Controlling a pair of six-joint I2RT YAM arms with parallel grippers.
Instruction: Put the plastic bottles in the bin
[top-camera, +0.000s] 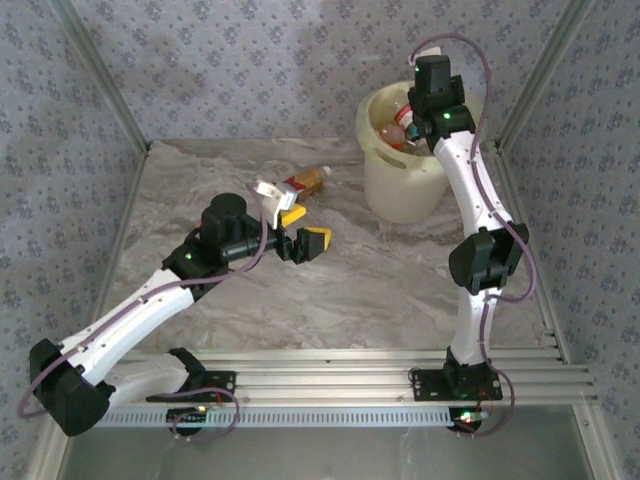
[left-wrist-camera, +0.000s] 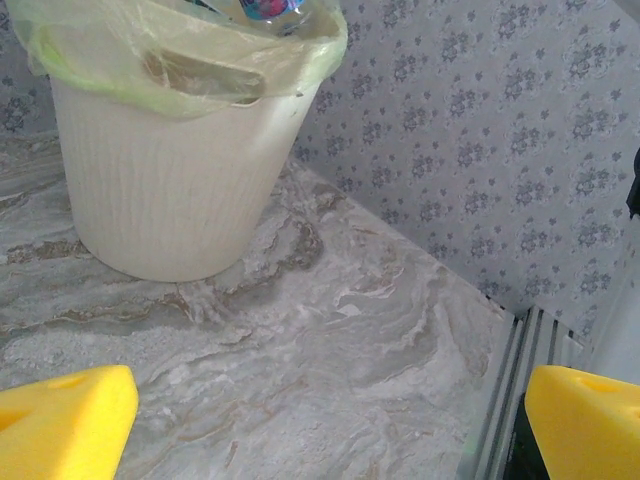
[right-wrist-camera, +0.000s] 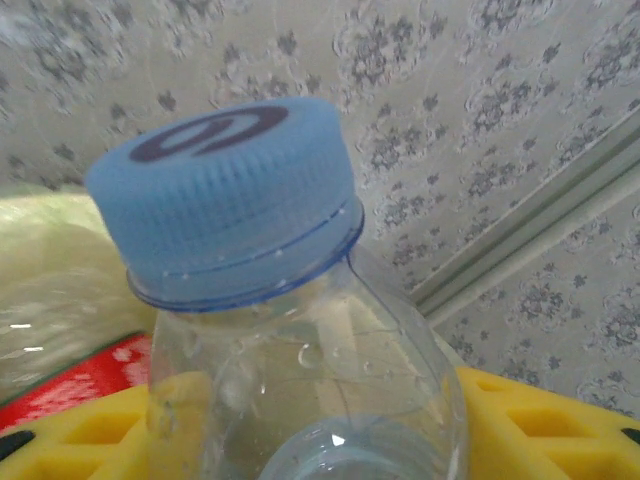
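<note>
Over the pale yellow bin (top-camera: 400, 190) at upper right, the right pincer (right-wrist-camera: 320, 440) grips a clear blue-capped bottle (right-wrist-camera: 300, 340), best released only once centred inside the rim, while the left pincer (top-camera: 306, 228) gapes empty mid-frame near an amber bottle (top-camera: 308, 181) on the bench (top-camera: 380, 290).

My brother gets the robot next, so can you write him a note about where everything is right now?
The left pincer is open and empty, over the table near an amber bottle.
The right pincer is shut on a clear bottle with a blue cap, above the bin.
Done: some bottles lie in the bin.
Left: drop the clear bottle, then fetch the amber bottle.
</note>
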